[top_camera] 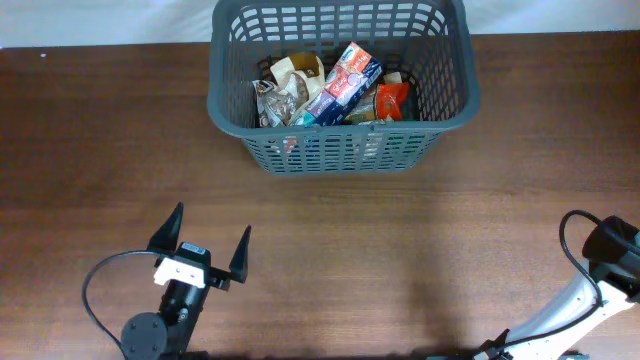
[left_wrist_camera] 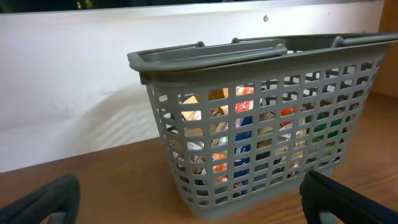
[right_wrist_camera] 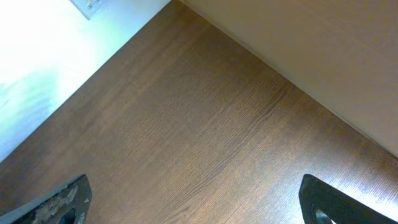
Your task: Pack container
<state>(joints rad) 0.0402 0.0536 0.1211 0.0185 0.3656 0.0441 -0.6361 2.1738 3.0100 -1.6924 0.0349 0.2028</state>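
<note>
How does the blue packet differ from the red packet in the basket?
The blue packet is long and also shows white; the red packet is shorter and orange-red. The blue packet lies diagonally on top, while the red packet sits lower, near the right wall. Both lie inside the basket.

This looks like a robot lab or test room. A bare wood-grain desk (top_camera: 400, 260) stands against a plain white wall (left_wrist_camera: 74, 81). A left arm (top_camera: 178, 298) trailing a looped black cable (top_camera: 87, 290) and a right arm (top_camera: 575, 300) sit at its near edge. The only shop-like item is a grey basket (top_camera: 340, 150) of snack packets (top_camera: 345, 85).
</note>
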